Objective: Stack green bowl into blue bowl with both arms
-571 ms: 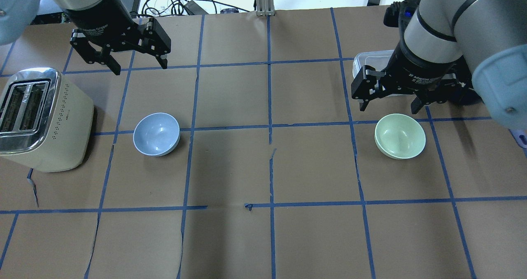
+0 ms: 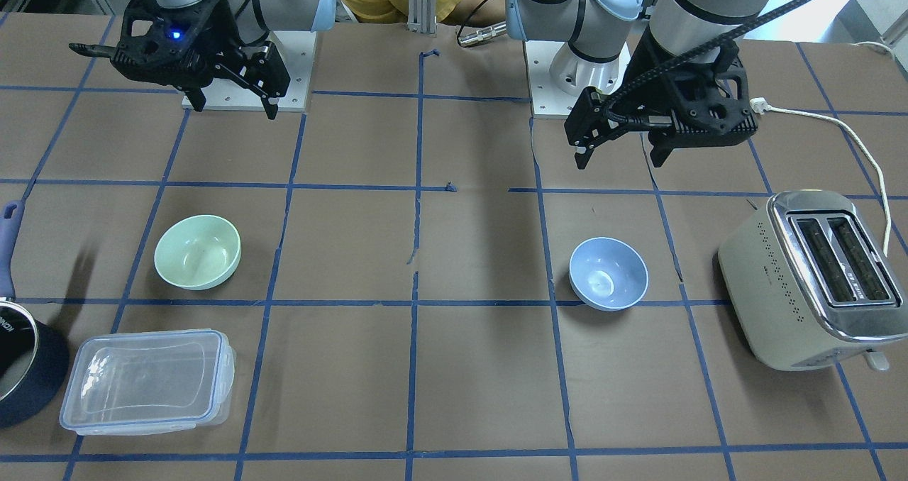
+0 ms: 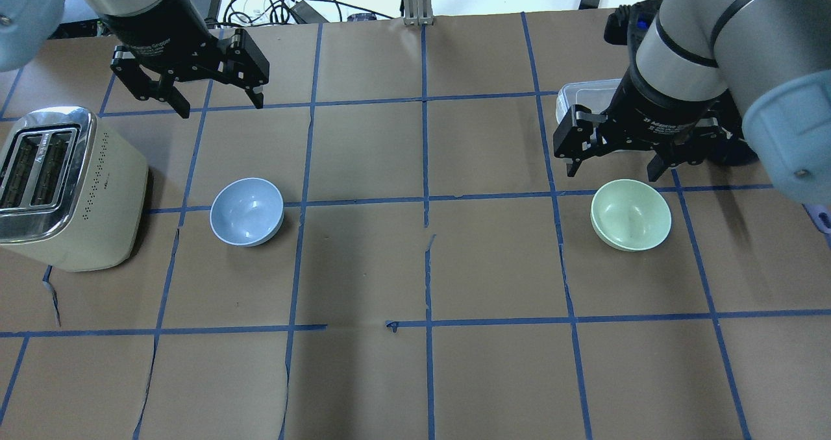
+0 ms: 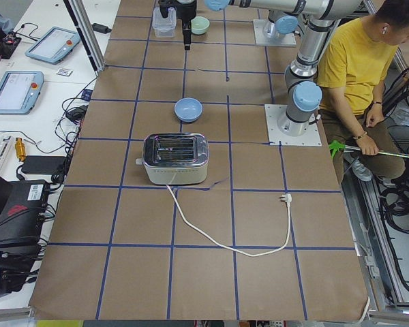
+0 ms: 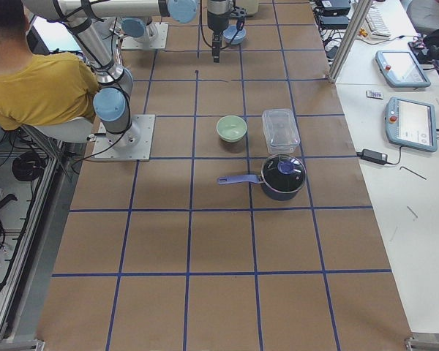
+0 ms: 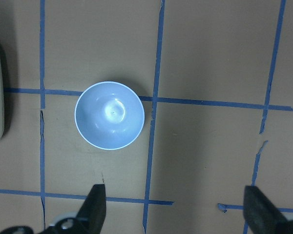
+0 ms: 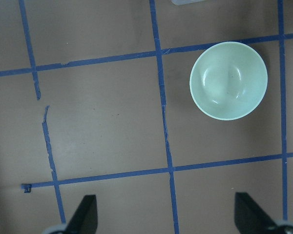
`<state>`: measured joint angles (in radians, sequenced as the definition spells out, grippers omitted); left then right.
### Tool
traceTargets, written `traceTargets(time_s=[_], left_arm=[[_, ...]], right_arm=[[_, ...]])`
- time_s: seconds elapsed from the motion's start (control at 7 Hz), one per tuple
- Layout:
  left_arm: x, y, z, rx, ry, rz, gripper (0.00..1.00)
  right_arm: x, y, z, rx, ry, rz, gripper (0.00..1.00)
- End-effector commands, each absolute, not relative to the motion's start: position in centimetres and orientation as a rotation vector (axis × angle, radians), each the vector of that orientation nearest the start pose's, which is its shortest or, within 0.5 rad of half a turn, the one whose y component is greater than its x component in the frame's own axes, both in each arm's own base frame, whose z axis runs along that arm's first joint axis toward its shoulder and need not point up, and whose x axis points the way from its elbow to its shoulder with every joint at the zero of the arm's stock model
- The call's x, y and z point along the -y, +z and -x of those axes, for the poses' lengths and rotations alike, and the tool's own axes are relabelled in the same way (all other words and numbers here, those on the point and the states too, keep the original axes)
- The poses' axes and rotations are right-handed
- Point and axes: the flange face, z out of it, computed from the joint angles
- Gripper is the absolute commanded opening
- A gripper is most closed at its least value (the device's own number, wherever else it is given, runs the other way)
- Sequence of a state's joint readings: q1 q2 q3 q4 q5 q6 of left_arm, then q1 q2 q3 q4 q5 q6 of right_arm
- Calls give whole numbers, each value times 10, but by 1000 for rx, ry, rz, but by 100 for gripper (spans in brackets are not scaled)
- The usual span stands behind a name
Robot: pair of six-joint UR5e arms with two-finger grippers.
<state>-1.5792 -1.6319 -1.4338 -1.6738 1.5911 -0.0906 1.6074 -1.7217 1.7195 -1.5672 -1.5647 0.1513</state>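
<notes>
- Left gripper (image 3: 221, 104): jaws spread wide with nothing between them, hanging high over the table (image 3: 493, 265).
- Right gripper (image 3: 612, 167): jaws wide apart and empty, near the green bowl (image 3: 630, 215); it hangs high over the table.
- Blue bowl: upright, on the left half, near the toaster (image 3: 97, 193).
- Green bowl: upright, on the right half, well apart from the blue bowl, near a clear container (image 2: 145, 382) and a dark pot (image 2: 28, 371).
</notes>
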Motion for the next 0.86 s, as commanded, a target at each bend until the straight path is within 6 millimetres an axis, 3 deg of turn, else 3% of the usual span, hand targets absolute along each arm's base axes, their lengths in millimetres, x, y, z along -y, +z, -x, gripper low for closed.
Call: traceTargets(time_s=[0.0, 0.29, 0.71], left_arm=[[512, 516, 134, -3110, 36, 128, 100], [520, 507, 135, -3106, 59, 128, 100], [517, 514, 134, -3110, 38, 133, 100]], right_arm=[[424, 483, -148, -3132, 3, -180, 100], [424, 482, -145, -3132, 15, -190, 100], [437, 482, -129, -3128, 10, -228, 100]])
